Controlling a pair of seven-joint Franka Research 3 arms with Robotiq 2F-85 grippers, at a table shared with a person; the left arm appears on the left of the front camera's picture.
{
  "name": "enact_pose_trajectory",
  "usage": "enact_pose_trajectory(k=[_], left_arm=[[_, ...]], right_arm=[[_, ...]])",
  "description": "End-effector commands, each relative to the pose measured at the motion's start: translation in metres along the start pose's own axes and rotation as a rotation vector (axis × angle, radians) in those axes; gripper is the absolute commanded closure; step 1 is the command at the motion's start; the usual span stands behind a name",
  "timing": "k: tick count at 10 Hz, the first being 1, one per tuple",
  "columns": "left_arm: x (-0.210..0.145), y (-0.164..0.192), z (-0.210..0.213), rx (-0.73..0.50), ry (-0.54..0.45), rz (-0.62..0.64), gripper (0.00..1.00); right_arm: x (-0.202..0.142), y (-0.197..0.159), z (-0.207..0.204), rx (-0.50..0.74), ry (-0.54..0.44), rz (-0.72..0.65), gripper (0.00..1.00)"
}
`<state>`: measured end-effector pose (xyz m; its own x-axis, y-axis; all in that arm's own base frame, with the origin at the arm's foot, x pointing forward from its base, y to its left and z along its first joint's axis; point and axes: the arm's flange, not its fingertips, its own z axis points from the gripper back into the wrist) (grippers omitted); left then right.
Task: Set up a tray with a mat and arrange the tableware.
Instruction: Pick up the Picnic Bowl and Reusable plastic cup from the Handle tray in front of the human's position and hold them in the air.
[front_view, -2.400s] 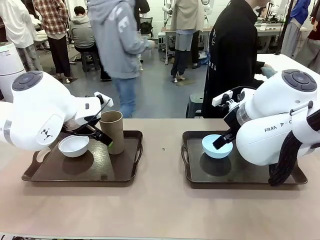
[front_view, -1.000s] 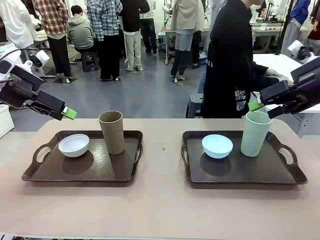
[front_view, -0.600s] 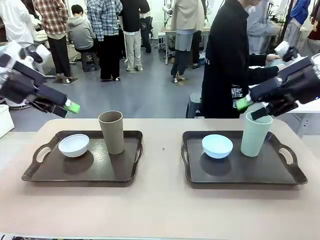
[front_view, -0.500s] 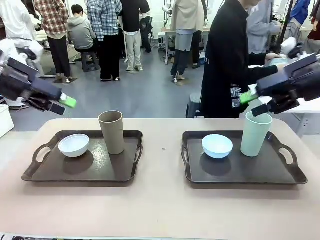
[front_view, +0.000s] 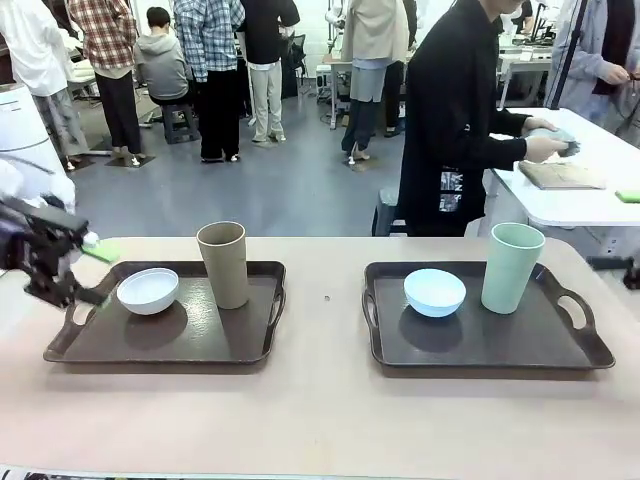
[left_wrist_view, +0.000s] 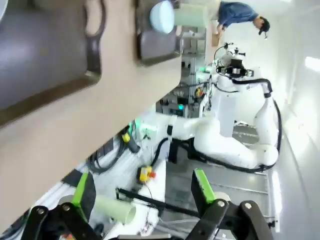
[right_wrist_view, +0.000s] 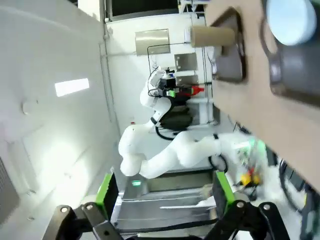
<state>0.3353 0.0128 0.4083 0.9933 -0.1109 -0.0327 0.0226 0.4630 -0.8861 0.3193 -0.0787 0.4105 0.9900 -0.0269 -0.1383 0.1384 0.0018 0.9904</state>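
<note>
Both arms have pulled back; left gripper (front_view: 95, 272), motion-blurred, hangs low beside the left tray (front_view: 160, 350), fingers spread; right gripper (right_wrist_view: 165, 192), rolled sideways, gapes too.

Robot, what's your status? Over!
Left gripper, right gripper: jaws open, empty. White bowl, tan cup on left tray; blue bowl, green cup on right tray. Nothing blocking.

left pincer (front_view: 96, 272) blurred, outline unclear
</note>
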Motion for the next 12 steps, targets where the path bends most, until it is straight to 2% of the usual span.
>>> enact_pose_trajectory(k=[1,2,3,4,7,8,9,10,12], left_arm=[[-0.003,-0.019,0.016,-0.004,-0.068,-0.065,0.00],[-0.003,-0.019,0.016,-0.004,-0.068,-0.065,0.00],[0.002,0.005,-0.003,0.005,0.007,0.006,0.00],[-0.004,0.000,0.012,-0.024,-0.073,-0.047,0.00],[-0.035,-0.029,0.041,-0.147,-0.314,-0.206,0.00],[-0.041,-0.038,0.042,-0.129,-0.334,-0.212,0.00],[-0.034,-0.046,0.025,-0.017,-0.261,-0.190,0.00],[-0.016,-0.036,0.060,-0.127,-0.301,-0.162,0.00],[-0.016,-0.036,0.060,-0.127,-0.301,-0.162,0.00]], right_arm=[[-0.004,0.028,-0.004,-0.022,-0.026,0.152,0.00],[-0.004,0.028,-0.004,-0.022,-0.026,0.152,0.00],[-0.004,0.028,-0.004,-0.022,-0.026,0.152,0.00],[0.004,0.001,-0.001,-0.017,0.002,0.037,0.00],[-0.002,0.015,-0.007,-0.041,-0.005,0.152,0.00],[-0.004,0.022,-0.006,-0.033,-0.029,0.191,0.00],[-0.003,0.026,-0.007,-0.022,-0.058,0.221,0.00],[0.001,0.016,-0.006,-0.054,0.000,0.125,0.00],[0.001,0.016,-0.006,-0.054,0.000,0.125,0.00]])
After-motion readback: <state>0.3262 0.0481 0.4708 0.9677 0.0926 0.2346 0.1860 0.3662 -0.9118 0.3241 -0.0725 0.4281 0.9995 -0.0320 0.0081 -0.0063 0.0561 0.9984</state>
